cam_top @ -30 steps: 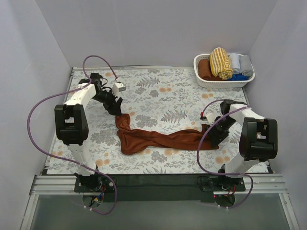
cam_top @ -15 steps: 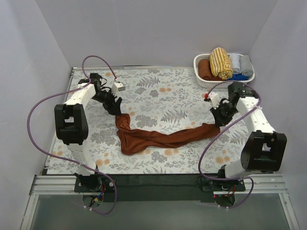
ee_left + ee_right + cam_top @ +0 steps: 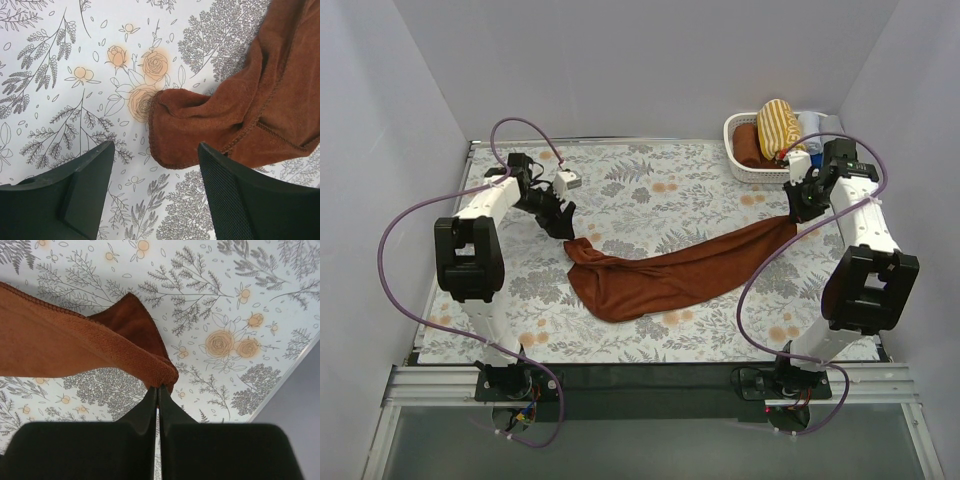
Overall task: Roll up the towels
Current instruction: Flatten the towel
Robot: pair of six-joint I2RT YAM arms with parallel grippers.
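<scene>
Long rust-brown cloth towel (image 3: 670,272) lies stretched diagonally across floral-print table (image 3: 650,190), from left-centre toward far right. Right gripper (image 3: 158,390): fingers pressed together on the towel's far-right corner, holding that corner clear of the table. Left gripper (image 3: 155,160): fingers spread wide over the towel's crumpled left end, which rests on the table; contact not discernible. Mustard-yellow white-striped rolled towel (image 3: 778,125) sits in white plastic basket (image 3: 750,172) at the far-right corner. The 2 grippers are well apart.

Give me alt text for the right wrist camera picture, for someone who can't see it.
The right gripper, shut, pinches the corner of a rust-brown towel. The cloth stretches away to the left edge of the picture over a table with a floral print.
</scene>
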